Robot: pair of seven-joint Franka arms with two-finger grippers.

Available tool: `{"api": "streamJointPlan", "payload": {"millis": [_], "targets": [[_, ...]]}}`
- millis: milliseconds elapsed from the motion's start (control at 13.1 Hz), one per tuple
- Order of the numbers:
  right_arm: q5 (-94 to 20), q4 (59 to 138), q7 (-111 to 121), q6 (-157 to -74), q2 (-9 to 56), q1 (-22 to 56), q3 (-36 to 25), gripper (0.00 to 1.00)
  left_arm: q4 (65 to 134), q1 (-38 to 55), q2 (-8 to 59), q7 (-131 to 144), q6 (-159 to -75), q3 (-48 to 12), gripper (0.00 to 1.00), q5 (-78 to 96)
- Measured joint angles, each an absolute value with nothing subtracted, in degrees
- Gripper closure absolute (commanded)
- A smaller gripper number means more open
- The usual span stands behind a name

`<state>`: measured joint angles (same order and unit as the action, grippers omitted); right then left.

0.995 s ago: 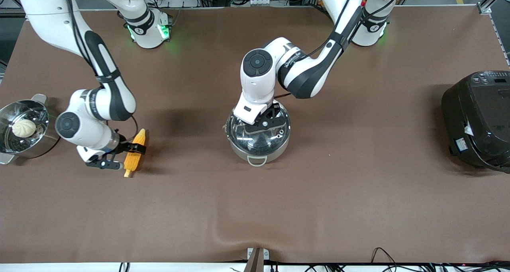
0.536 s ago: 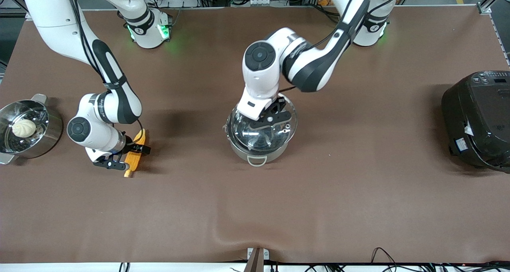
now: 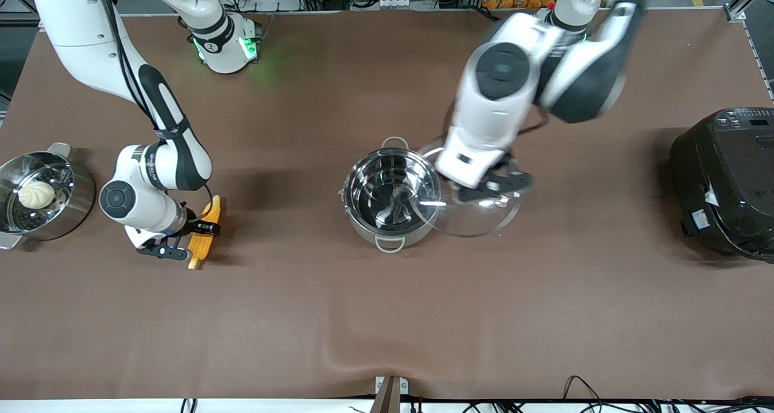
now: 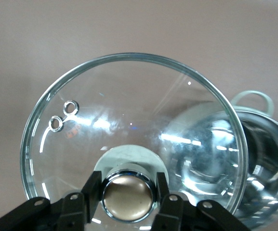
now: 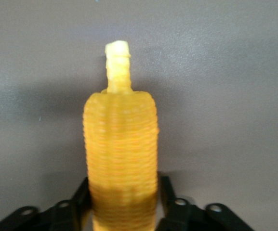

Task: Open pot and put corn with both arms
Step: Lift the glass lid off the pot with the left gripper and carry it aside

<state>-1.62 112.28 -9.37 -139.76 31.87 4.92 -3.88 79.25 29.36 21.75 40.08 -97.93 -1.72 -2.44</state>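
Front view, change: glass lid (image 3: 478, 210) has come off the pot (image 3: 392, 198), now held just beside it toward the left arm's end.
Left gripper (image 4: 127, 204): pinching the lid knob (image 4: 127, 198).
Right gripper (image 3: 181, 239): fingers either side of the corn (image 3: 204, 233), which lies on the table (image 3: 387, 316); they have narrowed.
Writing: none readable.
Around: steamer pot (image 3: 45, 195) with bun (image 3: 36, 194); black rice cooker (image 3: 725, 180).

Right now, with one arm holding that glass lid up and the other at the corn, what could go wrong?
1. The left gripper pinches only the small metallic knob of the clear glass lid, which hangs partly over the shiny steel pot; it might slip and drop.
2. The right gripper is closing on the yellow-orange corn cob near one end, so it could tilt or slide out when lifted.
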Motion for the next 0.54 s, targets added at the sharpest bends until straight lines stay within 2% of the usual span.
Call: {"api": "streamJointPlan", "payload": {"millis": [383, 536], "targets": [[-1.07, 111.58, -8.93, -138.52, 31.73, 5.15, -3.44, 1.00, 89.45, 16.31, 17.07, 17.55, -98.05, -1.54, 1.00, -2.51], [-1.07, 110.50, -8.45, -136.33, 30.80, 5.53, -3.01, 1.00, 94.20, 11.68, 16.67, 11.54, -102.32, -1.47, 1.00, -2.63]]}}
